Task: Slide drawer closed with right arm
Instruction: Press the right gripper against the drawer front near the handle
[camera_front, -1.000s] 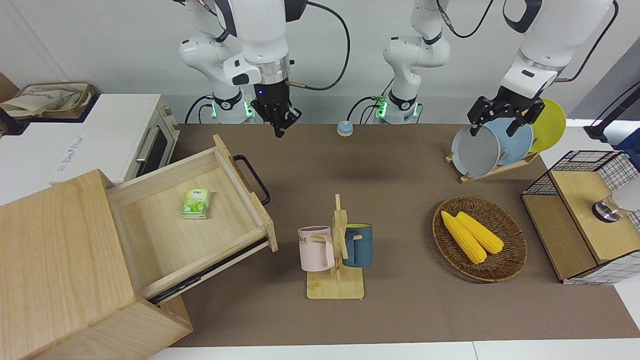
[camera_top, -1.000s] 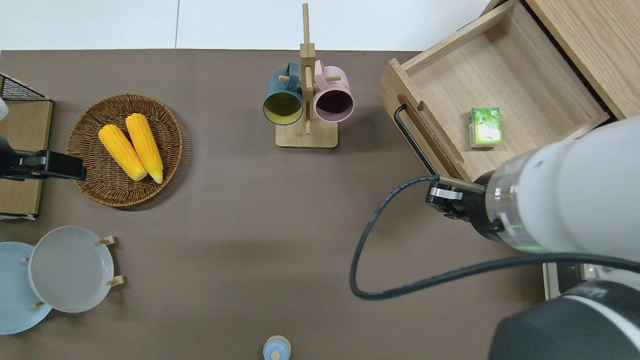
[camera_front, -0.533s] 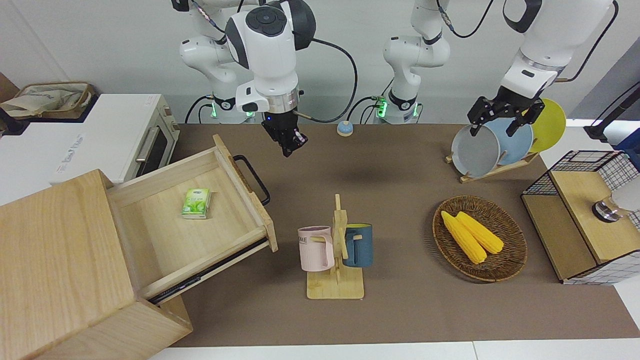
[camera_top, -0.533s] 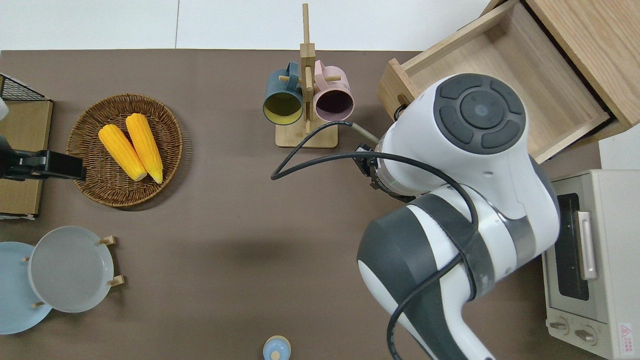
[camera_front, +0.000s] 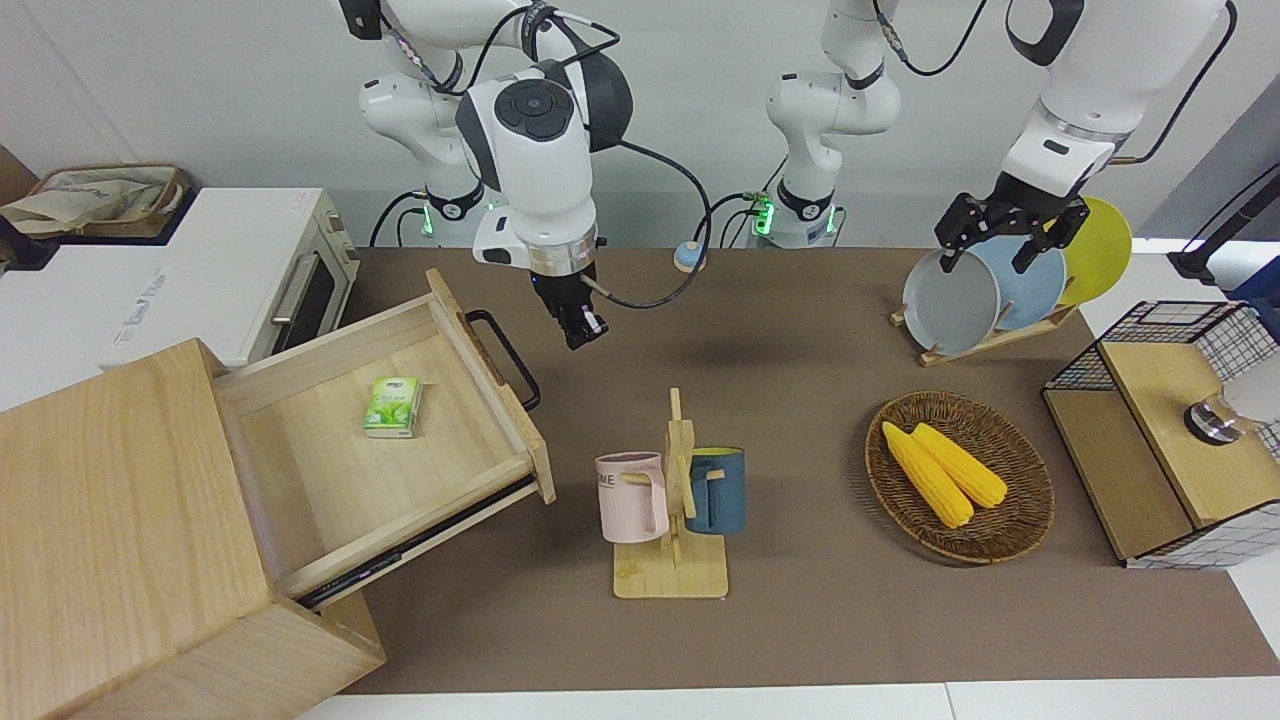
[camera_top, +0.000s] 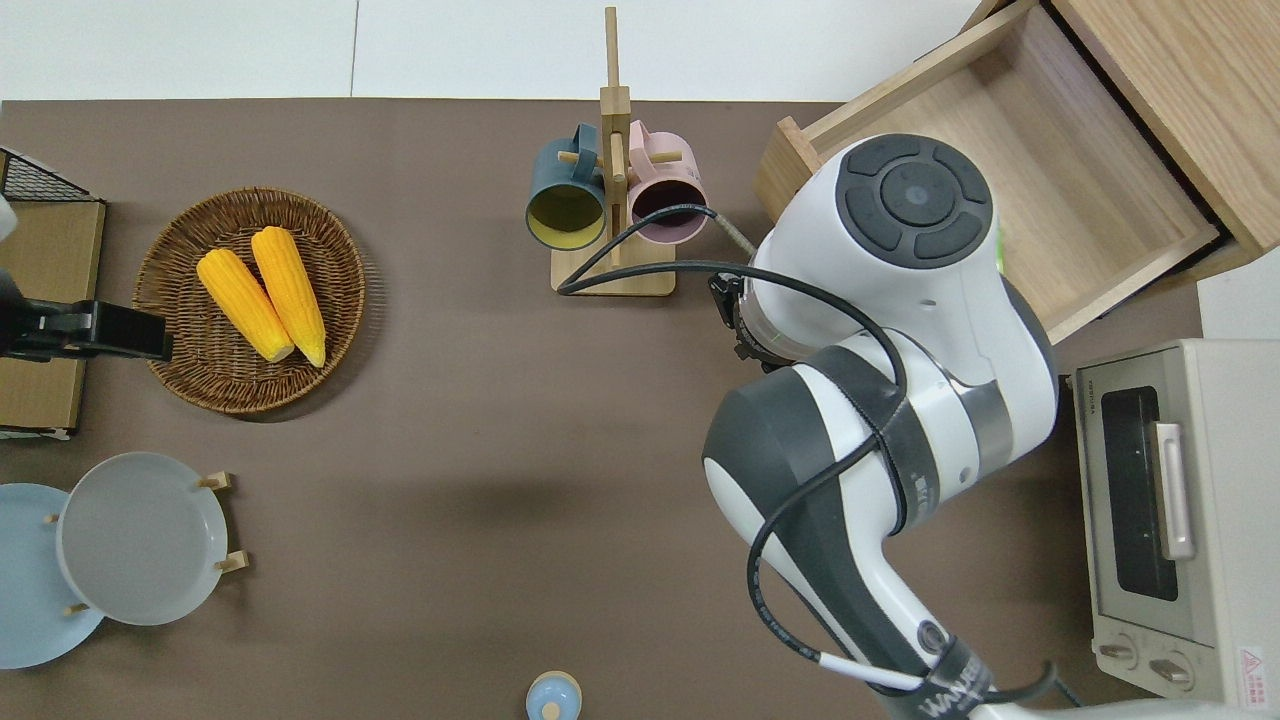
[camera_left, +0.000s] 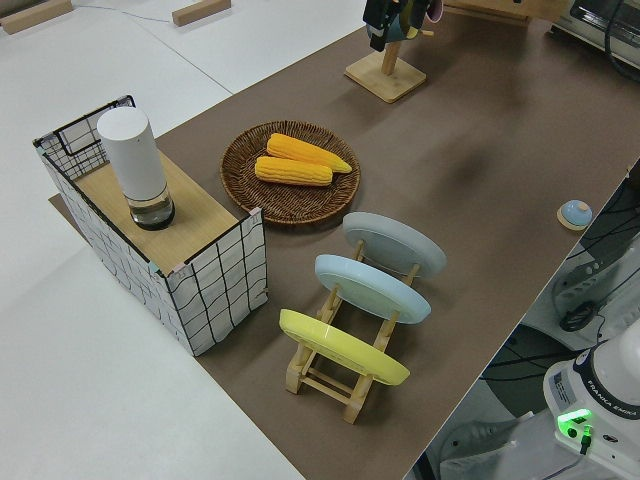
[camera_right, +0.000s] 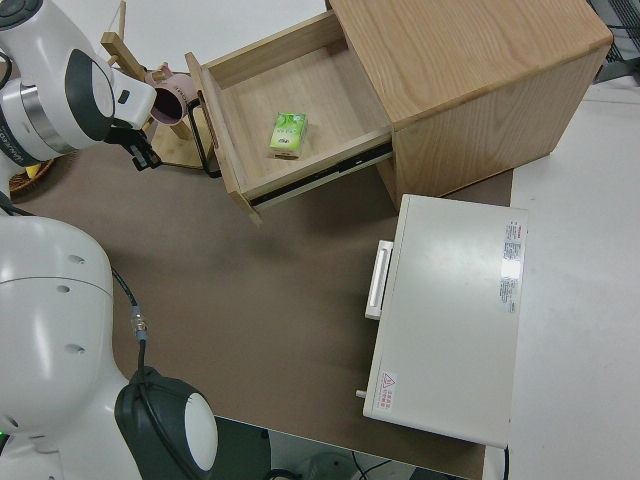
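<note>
The drawer (camera_front: 330, 470) stands pulled out of the pale-wood cabinet (camera_front: 120, 520), its black loop handle (camera_front: 510, 358) facing the middle of the table. A small green pack (camera_front: 392, 406) lies inside it. My right gripper (camera_front: 582, 333) hangs over the brown mat beside the handle, toward the left arm's end, apart from it, fingers together and empty. In the right side view the gripper (camera_right: 143, 155) is level with the handle (camera_right: 203, 140). In the overhead view my right arm hides the handle and parts of the gripper and the drawer (camera_top: 1090, 190). My left arm is parked.
A mug stand (camera_front: 672, 500) with a pink and a blue mug stands close to the drawer's front. A white oven (camera_front: 200, 270) sits beside the cabinet. A wicker basket of corn (camera_front: 958, 478), a plate rack (camera_front: 985, 285) and a mesh-sided box (camera_front: 1170, 430) are at the left arm's end.
My right arm has lowered the gripper to beside the drawer handle. The drawer has not moved.
</note>
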